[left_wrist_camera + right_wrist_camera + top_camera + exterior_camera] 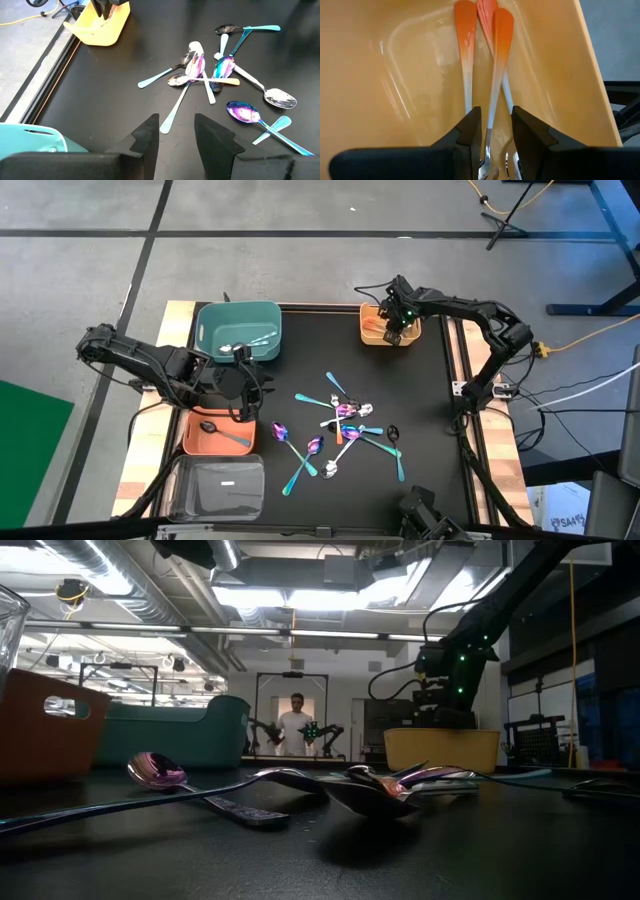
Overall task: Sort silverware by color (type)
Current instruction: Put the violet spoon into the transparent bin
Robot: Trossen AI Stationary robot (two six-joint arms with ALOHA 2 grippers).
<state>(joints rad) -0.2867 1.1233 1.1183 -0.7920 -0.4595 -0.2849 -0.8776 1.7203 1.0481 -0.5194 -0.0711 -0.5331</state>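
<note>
Three orange-handled spoons (492, 65) lie in the yellow bin (385, 330) at 1 o'clock on the tabletop (300, 340). The right gripper (492, 132) hangs over that bin, fingers slightly apart, one spoon stem running between them; whether they pinch it or have let go, I cannot tell. If it is being dropped, best to open wider and lift straight up so no finger drags a stem.

The left gripper (175, 132) hovers at 9 o'clock between the teal bin (238, 330) and orange bin (218, 435), fingers apart, empty, facing the pile (345, 430) at centre (teal, purple, silver and black spoons crossed over each other). Judged next pick: the teal spoon (172, 107) nearest the fingers, grasped mid-stem, its bowl in the tangle.
</note>
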